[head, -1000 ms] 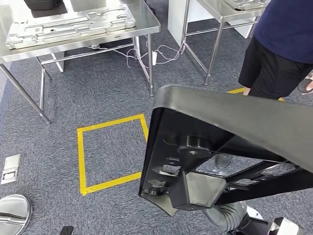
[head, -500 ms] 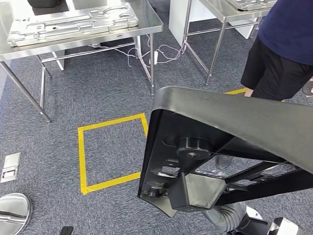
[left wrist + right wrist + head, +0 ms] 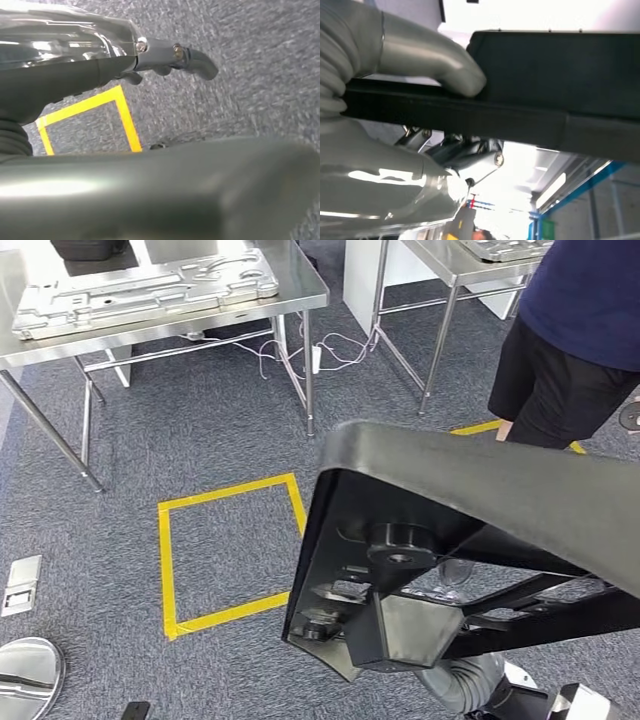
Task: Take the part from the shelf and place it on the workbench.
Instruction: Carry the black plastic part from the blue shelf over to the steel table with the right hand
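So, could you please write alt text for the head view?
A large black moulded part fills the lower right, carried above grey carpet with a yellow tape square. Beyond stand a steel workbench and a person.

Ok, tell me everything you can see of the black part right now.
The black part is a large, matte, plastic-looking panel with a smooth rounded outer edge, and ribs, struts and a round boss on its underside. It hangs tilted above the grey carpet, beside the yellow tape square. The right hand grips its edge, thumb on top.

Black part [image 3: 483, 540] a touch lower and rightward.
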`<state>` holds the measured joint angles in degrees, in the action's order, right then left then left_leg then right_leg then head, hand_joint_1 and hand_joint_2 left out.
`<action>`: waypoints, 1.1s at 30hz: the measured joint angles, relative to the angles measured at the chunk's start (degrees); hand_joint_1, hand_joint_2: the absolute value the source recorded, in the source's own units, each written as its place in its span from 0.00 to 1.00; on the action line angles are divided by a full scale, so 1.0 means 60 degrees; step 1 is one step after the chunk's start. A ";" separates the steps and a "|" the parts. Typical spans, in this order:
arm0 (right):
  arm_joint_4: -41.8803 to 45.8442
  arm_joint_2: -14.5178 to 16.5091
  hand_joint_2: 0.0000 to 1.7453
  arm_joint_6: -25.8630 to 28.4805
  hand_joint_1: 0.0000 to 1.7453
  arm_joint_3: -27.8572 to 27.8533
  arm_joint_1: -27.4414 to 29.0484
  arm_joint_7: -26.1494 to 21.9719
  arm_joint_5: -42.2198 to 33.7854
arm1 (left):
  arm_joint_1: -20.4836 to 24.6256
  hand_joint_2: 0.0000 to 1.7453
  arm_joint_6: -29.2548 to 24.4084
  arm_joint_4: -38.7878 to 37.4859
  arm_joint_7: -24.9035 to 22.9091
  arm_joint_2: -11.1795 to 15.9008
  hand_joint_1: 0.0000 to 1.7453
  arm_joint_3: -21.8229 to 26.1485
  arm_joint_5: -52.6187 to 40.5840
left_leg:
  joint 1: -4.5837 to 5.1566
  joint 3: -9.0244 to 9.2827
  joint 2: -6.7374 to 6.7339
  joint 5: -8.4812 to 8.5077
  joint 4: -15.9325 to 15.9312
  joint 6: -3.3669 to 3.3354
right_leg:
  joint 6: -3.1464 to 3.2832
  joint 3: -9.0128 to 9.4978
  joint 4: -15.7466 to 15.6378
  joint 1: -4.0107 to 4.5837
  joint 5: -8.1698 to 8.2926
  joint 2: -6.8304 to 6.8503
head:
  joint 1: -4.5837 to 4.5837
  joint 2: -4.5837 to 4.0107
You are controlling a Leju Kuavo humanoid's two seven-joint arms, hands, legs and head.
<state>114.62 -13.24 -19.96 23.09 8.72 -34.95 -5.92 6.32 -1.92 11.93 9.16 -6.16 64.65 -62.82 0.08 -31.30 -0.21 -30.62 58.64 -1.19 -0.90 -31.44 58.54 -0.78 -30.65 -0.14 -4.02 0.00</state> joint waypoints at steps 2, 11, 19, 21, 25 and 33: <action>0.0002 0.0003 1.00 0.0000 1.00 0.0001 -0.0006 0.0000 0.0000 | 0.0007 1.00 0.0000 0.0000 0.0002 -0.0005 0.00 0.0000 0.0000 | -0.0023 -0.0126 0.0001 -0.0288 0.0344 0.0100 | 0.0118 0.0000 -0.0018 -0.0035 0.0019 0.0027 | -0.0001 0.0000; 0.0000 0.0006 1.00 0.0000 1.00 0.0002 -0.0008 0.0000 0.0003 | -0.0020 1.00 0.0000 0.0000 0.0001 -0.0005 0.00 0.0000 0.0000 | -0.0040 -0.0250 0.0012 -0.0078 0.0614 0.0075 | 0.0135 0.0041 -0.0005 -0.0034 -0.0017 0.0035 | 0.0000 0.0000; 0.0007 0.0002 1.00 0.0000 1.00 0.0000 -0.0022 -0.0001 0.0004 | 0.0002 1.00 -0.0002 0.0000 0.0003 -0.0005 0.00 0.0000 0.0000 | -0.0074 -0.0031 -0.0005 0.0102 -0.0101 -0.0197 | -0.0171 -0.0489 0.1118 -0.0025 -0.0755 0.0017 | 0.0007 0.0000; 0.0002 0.0001 1.00 0.0000 1.00 -0.0001 -0.0008 0.0000 0.0004 | -0.0005 1.00 -0.0002 0.0000 0.0001 -0.0004 0.00 0.0000 0.0000 | -0.0067 -0.0034 -0.0021 0.0099 -0.0099 -0.0211 | -0.0202 -0.1060 0.2355 -0.0032 -0.1260 0.0016 | 0.0007 0.0000; -0.0004 0.0001 1.00 0.0000 1.00 0.0001 -0.0003 0.0000 0.0004 | -0.0008 1.00 0.0000 0.0000 -0.0001 -0.0004 0.00 0.0000 0.0000 | -0.0073 0.0022 -0.0020 0.0068 -0.0086 -0.0178 | -0.0221 -0.0615 0.1368 -0.0035 -0.0433 0.0023 | 0.0007 0.0000; 0.0003 0.0004 1.00 0.0000 1.00 0.0002 -0.0009 0.0000 0.0000 | 0.0007 1.00 0.0000 0.0000 0.0003 -0.0009 0.00 0.0000 0.0000 | -0.0045 -0.0158 0.0000 -0.0401 0.0468 0.0135 | 0.0140 -0.0016 -0.0021 -0.0041 0.0032 0.0033 | 0.0001 0.0000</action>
<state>114.63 -13.22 -19.96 23.10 8.67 -34.95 -5.92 6.36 -1.92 11.93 9.18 -6.22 64.65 -62.82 -0.19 -32.24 -0.21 -33.03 61.45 -0.38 -0.07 -31.54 58.41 -1.03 -30.46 0.05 -4.02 0.00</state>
